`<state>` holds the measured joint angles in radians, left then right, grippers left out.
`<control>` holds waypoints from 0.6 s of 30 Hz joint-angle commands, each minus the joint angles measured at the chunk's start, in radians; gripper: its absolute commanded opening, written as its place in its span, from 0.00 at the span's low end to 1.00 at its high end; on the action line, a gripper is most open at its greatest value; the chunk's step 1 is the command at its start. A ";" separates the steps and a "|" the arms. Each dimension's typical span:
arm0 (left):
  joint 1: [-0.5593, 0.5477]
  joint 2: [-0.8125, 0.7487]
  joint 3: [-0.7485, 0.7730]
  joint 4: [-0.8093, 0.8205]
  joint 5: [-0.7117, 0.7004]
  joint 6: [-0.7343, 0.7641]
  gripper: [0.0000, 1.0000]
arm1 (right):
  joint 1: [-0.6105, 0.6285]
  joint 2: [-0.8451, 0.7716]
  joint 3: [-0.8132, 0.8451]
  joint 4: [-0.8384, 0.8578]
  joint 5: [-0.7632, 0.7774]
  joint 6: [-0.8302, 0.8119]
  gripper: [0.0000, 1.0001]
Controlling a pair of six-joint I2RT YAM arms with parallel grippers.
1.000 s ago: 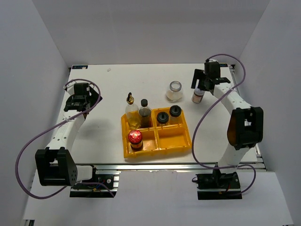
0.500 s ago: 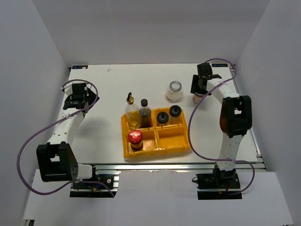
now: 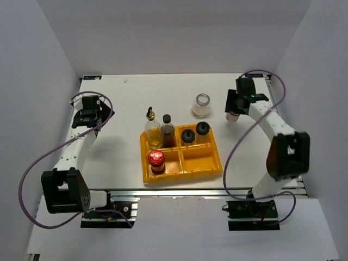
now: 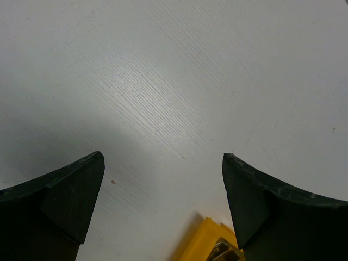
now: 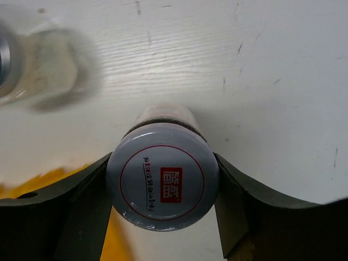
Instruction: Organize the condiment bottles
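Beside wide clear jar (image 3: 202, 105), R end effector (image 5: 163, 180) grips silver-lidded jar (image 5: 162, 163); L end effector (image 4: 162, 163) open.

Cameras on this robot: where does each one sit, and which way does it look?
Top external: high behind the robot, looking down at the table; left arm and right arm show.
Left wrist: on the left arm, looking down at table; its open fingers and a yellow tray corner show.
Right wrist: on the right arm, looking down at the silver-lidded bottle between its fingers.
Shared: top and right wrist both see that bottle.
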<state>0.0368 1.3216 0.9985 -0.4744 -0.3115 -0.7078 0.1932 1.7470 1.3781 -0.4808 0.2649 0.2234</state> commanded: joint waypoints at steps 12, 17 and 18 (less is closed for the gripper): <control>0.003 -0.136 -0.043 -0.007 0.091 -0.001 0.98 | 0.522 -0.728 -0.298 0.088 -0.346 -0.056 0.07; 0.003 -0.182 -0.075 -0.013 0.083 -0.004 0.98 | 0.747 -0.623 -0.298 0.131 -0.293 -0.075 0.07; 0.005 -0.188 -0.080 -0.012 0.083 -0.004 0.98 | 0.794 -0.598 -0.292 0.137 -0.276 -0.075 0.08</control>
<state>0.0368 1.1854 0.9276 -0.4858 -0.2390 -0.7078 0.9157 1.1076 1.0698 -0.4618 -0.0448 0.1711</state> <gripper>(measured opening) 0.983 0.693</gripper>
